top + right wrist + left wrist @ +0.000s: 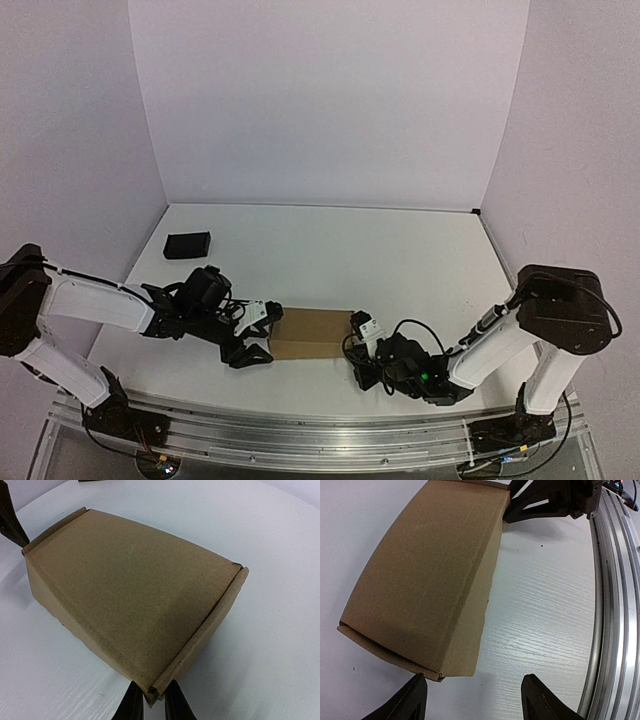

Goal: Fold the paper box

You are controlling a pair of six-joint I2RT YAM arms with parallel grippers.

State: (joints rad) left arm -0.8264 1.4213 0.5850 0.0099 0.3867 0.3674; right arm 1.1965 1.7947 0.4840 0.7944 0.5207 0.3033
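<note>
Pinching the paper box [135, 595] by its right end, I have my right gripper [153, 700] almost closed, with its two thin fingers [131, 705] on either side of the near corner of the end flap. My left gripper [474, 690] is wide open and holds nothing. It sits just beside the box's left end, with one fingertip close under the near left corner. I cannot tell whether it touches the cardboard.

The box lies on the white table [330, 250], near the front edge and about midway between my two arms, with its long side running left to right. A small black block [187, 244] sits well apart at the far left and plays no part.

I judge that the folding is nearly done and the step in hand is seating the ends. The body is already up and the lid is down, so what remains is squaring and tucking. The next move calls for my left gripper to close in on the left end and press its flap home while my right one steadies the opposite end. It needs a gentle touch, or the thin card may buckle.

The box is plain brown cardboard, low and rectangular. Its top bows slightly upward. The right end flap stands a little proud, with a dark gap at its far corner. At the left end a flap edge shows below the lid, not yet flush.
</note>
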